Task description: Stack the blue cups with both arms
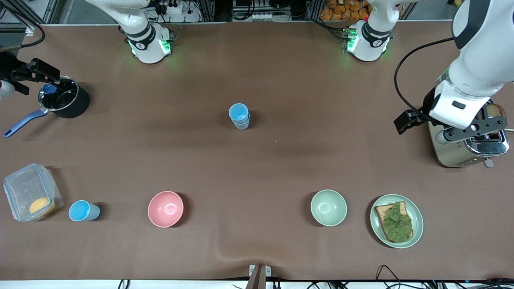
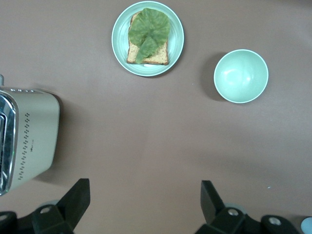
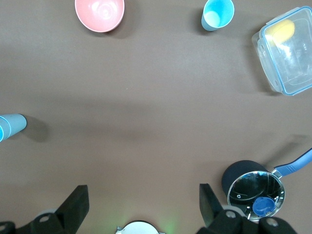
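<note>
Two blue cups (image 1: 239,116) stand nested upright at the table's middle; the stack also shows in the right wrist view (image 3: 10,126). A third blue cup (image 1: 83,210) stands upright toward the right arm's end, between the clear box and the pink bowl, and shows in the right wrist view (image 3: 217,13). My left gripper (image 1: 476,132) hangs beside the toaster, open and empty (image 2: 145,200). My right gripper (image 1: 36,72) hangs beside the black pot, open and empty (image 3: 142,200). Both grippers are well away from the cups.
A black pot (image 1: 64,100) with a blue handle and a clear box (image 1: 30,192) holding something yellow are at the right arm's end. A pink bowl (image 1: 165,208), a green bowl (image 1: 328,207) and a plate (image 1: 417,220) with toast and lettuce lie nearest the front camera. A toaster (image 1: 461,154) is at the left arm's end.
</note>
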Motion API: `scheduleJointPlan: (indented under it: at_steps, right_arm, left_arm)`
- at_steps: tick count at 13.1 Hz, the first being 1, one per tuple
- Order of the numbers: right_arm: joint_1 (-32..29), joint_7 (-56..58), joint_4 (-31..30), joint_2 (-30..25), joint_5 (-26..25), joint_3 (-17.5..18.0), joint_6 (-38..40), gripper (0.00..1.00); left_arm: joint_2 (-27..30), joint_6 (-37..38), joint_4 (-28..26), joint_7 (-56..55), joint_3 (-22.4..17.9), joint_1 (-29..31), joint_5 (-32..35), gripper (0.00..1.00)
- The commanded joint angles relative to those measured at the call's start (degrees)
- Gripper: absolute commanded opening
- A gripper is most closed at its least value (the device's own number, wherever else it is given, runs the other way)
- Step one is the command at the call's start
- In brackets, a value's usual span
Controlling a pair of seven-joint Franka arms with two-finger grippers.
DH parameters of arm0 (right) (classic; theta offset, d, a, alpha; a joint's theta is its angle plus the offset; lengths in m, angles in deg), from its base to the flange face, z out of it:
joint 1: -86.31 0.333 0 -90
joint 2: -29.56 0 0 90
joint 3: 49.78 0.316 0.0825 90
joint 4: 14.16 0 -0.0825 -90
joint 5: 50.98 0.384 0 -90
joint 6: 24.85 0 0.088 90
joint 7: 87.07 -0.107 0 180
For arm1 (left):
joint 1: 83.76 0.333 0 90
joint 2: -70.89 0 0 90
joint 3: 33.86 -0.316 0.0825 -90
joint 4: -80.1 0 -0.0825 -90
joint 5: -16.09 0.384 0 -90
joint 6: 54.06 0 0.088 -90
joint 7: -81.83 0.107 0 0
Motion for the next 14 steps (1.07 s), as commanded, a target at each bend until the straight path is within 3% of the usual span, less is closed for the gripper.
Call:
scheduleJointPlan:
  at_steps: [1,2,5,6,14]
  right_arm:
    - [-0.5,-0.1,-0.7,-0.6,-0.5,0.3,-0.4,1.00]
    - [-0.5,-0.1,-0.7,-0.6,-0.5,0.3,-0.4,1.00]
    - [-0.7,-0.1,-0.7,-0.6,-0.5,0.2,-0.4,1.00]
    - [-0.7,-0.1,-0.7,-0.6,-0.5,0.2,-0.3,1.00]
    - [-0.4,-0.1,-0.7,-0.5,-0.5,0.3,-0.6,1.00]
  left_arm:
    - [0.2,2.6,1.4,3.4,0.6,1.5,-0.5,1.00]
    - [0.6,3.1,1.6,5.3,0.3,2.4,-1.4,1.00]
    - [3.3,4.4,1.0,14.8,-12.4,-5.0,-6.3,1.00]
    - [3.5,5.4,1.0,15.9,-13.8,-6.0,-6.3,1.00]
    - [4.2,5.5,0.1,14.9,-15.1,-8.3,-5.6,1.00]
